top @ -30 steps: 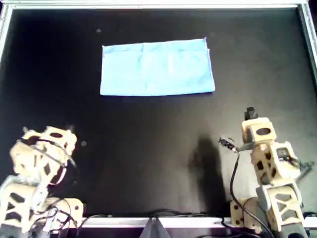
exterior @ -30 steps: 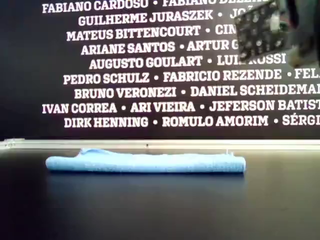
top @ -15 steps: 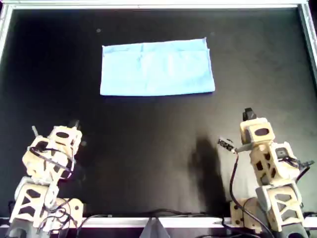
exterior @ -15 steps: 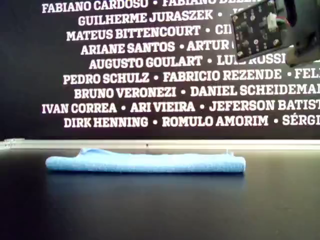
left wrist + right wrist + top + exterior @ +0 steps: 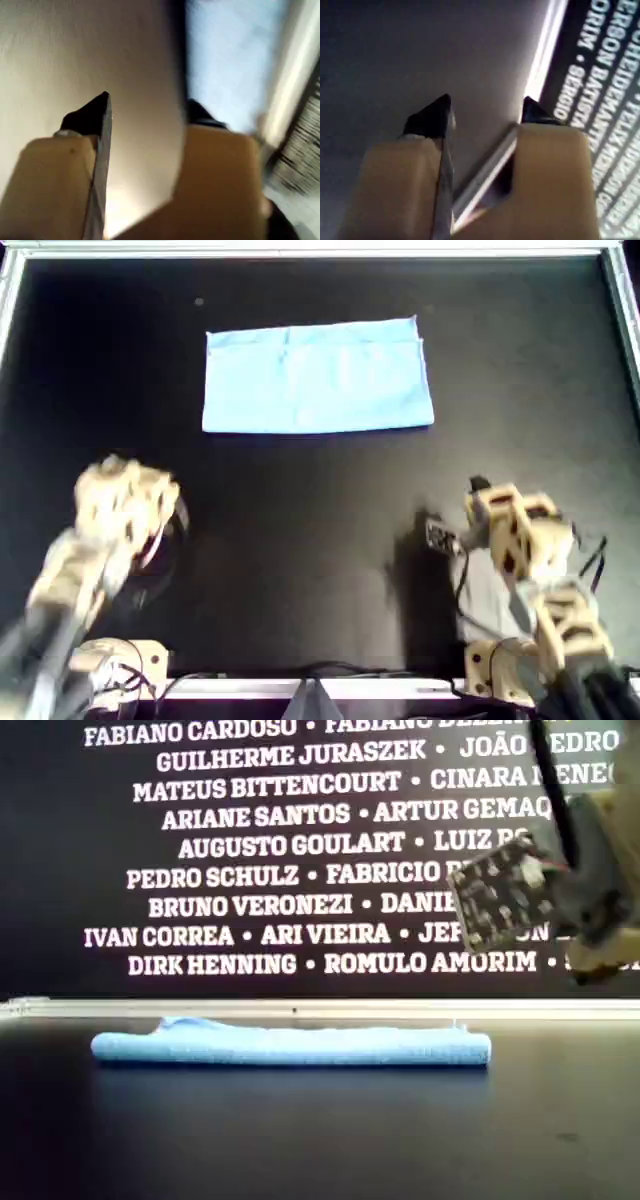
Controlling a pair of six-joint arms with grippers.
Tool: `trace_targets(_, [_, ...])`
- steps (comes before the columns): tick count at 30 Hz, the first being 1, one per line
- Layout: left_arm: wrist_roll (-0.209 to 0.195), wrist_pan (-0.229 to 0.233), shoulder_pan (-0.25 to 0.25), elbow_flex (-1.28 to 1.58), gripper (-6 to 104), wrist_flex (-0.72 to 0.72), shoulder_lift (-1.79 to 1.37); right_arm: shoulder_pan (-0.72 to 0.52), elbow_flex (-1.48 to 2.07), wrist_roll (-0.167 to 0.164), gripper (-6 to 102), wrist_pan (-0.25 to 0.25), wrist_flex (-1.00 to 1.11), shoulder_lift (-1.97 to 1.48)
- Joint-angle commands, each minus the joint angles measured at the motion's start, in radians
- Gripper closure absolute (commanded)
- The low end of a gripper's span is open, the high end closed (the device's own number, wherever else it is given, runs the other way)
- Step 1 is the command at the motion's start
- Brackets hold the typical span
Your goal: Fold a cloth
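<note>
Jaws of both grippers are parted and empty. I should grasp the cloth by its near corners, then fold evenly.

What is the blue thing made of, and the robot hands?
The cloth looks like thin, soft fabric: matte, with faint crease lines, and rounded at its folded edge in the exterior view. The left hand and right hand look like tan plastic with black tips, smooth and faintly glossy; the exact plastic cannot be told.
</note>
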State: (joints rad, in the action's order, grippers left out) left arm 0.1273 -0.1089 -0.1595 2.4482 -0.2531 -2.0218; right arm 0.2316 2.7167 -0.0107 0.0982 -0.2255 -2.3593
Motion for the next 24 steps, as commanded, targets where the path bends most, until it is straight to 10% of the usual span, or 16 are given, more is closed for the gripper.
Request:
trace_targets(1, [-0.005,-0.011,0.003,-0.198,24,0.028,0.252,0.000,-0.225,0.006,25,-0.035,0.000,0.301])
trace_targets(8, [0.011,-0.011,0.002,-0.242,-2,0.038,0.341,-0.002,-0.509,0.008,5,-0.091,0.002,0.689])
trace_targets(24, [0.011,-0.009,-0.037,-0.290,-3,0.290,0.482,0.002,-0.899,0.008,5,-0.081,-0.002,1.031])
